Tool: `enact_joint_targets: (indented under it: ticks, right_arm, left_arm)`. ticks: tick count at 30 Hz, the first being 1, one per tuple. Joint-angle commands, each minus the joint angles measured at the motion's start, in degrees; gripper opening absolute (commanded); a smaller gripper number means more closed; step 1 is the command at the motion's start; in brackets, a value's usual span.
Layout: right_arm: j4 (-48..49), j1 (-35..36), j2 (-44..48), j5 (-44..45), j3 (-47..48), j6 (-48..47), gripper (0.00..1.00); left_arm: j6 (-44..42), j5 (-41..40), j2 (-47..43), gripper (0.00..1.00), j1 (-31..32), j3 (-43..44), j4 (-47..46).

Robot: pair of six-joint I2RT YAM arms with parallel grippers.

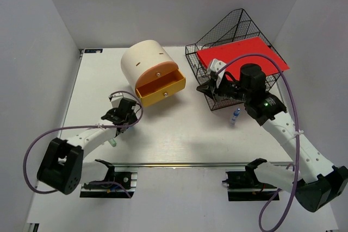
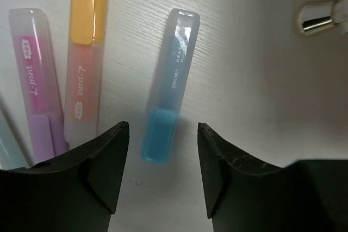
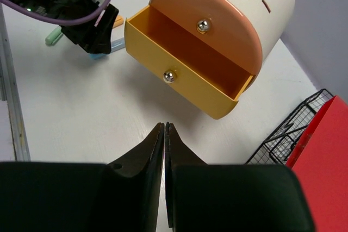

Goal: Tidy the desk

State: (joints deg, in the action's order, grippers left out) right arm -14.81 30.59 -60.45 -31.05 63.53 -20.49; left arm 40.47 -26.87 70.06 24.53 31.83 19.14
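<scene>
The desk is a white tabletop. In the left wrist view a blue highlighter lies flat on it, beside an orange highlighter and a pink highlighter. My left gripper is open just above the blue highlighter's cap end, a finger on each side and neither touching it. It hangs over the desk's left part. My right gripper is shut with nothing between its fingers. It hovers by the rack's left front and points toward the drawer box.
A cream drawer box stands at the back with its orange drawer pulled open. A black wire rack holding a red folder stands at the right. A small blue-tipped item lies near the right arm. A silver rail runs along the near edge.
</scene>
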Motion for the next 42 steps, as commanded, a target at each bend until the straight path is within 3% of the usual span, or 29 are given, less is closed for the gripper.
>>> enact_joint_targets:
  ticks: [1,17,24,28,29,34,36,42]
  right_arm:
    - [2.4,-1.0,1.5,-3.5,-0.5,1.2,0.10]
    - [3.6,-4.0,2.3,-7.3,-1.9,2.6,0.10]
    - [4.3,-4.9,2.9,-8.0,-2.7,2.7,0.09]
    - [4.3,-5.2,3.1,-8.7,-3.2,2.7,0.09]
    - [4.3,-5.4,3.2,-8.9,-3.3,2.7,0.09]
    - [4.4,-5.4,3.2,-9.7,-3.5,2.9,0.09]
    - [4.6,-5.4,3.3,-9.7,-3.5,2.9,0.09]
    - [4.8,-5.5,3.6,-10.2,-3.8,3.0,0.09]
  left_arm:
    - [-2.1,2.5,2.5,0.63,-1.2,-0.3,-4.8]
    - [-6.9,7.2,8.9,0.55,-6.2,-0.8,-8.9]
    - [-7.2,9.4,9.0,0.33,-6.2,0.7,-6.7]
    - [-5.9,8.9,2.7,0.22,-4.8,0.5,-3.6]
    - [-5.0,9.5,1.0,0.13,-4.8,0.7,-2.8]
    - [-3.6,11.1,-11.7,0.09,-4.8,3.2,3.8]
    - [-3.7,11.8,-14.3,0.03,-4.8,6.1,7.6]
    - [-8.7,17.5,-24.0,0.00,-4.8,11.8,16.4]
